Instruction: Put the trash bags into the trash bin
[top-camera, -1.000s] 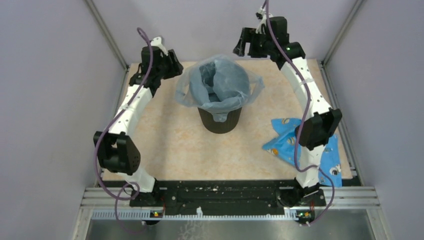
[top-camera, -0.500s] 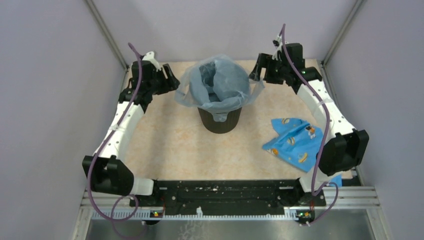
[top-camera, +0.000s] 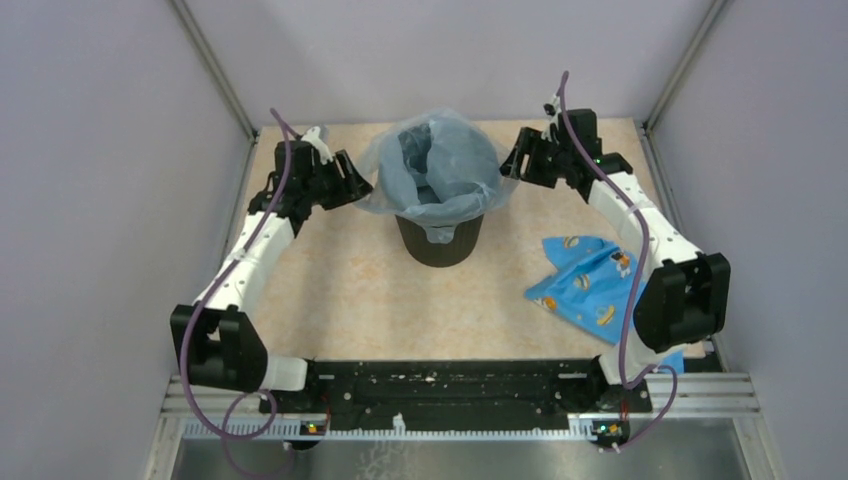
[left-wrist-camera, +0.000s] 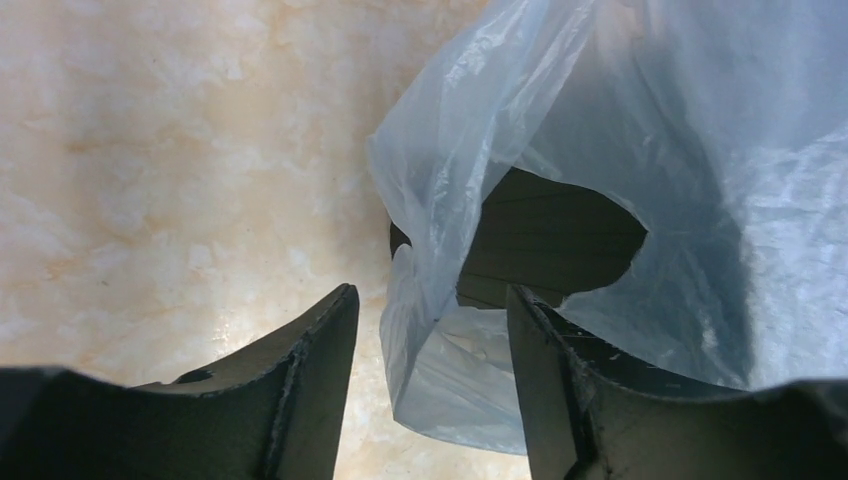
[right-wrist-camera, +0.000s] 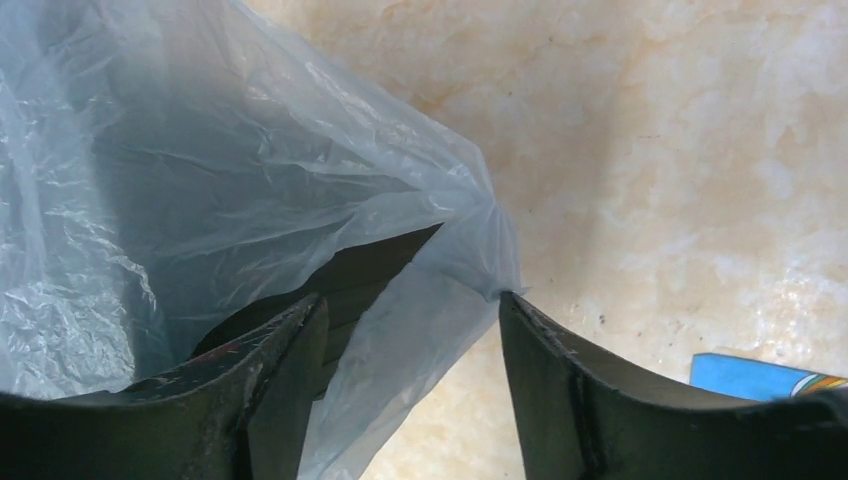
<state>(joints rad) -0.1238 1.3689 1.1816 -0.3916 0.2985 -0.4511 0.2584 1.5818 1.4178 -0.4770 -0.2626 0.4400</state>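
Note:
The round black trash bin (top-camera: 438, 242) stands upright at the middle back of the table. A pale grey-blue trash bag (top-camera: 437, 165) lines it, its rim flaring out over the bin's top on both sides. My left gripper (top-camera: 352, 187) is open at the bag's left flap (left-wrist-camera: 440, 250), with a fold of film hanging between its fingers (left-wrist-camera: 300, 380). My right gripper (top-camera: 513, 165) is open at the bag's right flap (right-wrist-camera: 420, 330), film lying between its fingers (right-wrist-camera: 560, 390). The bin's dark side shows under the film in both wrist views (left-wrist-camera: 550, 235).
A blue printed cloth (top-camera: 590, 285) lies on the beige table (top-camera: 340, 290) to the right of the bin, near my right arm's elbow. Grey walls and metal frame posts close in the back and sides.
Both arms have come down from above the bin's back corners and moved toward the front of the table, so each open gripper now sits low against a side flap of the bag. The bag and bin have not moved.

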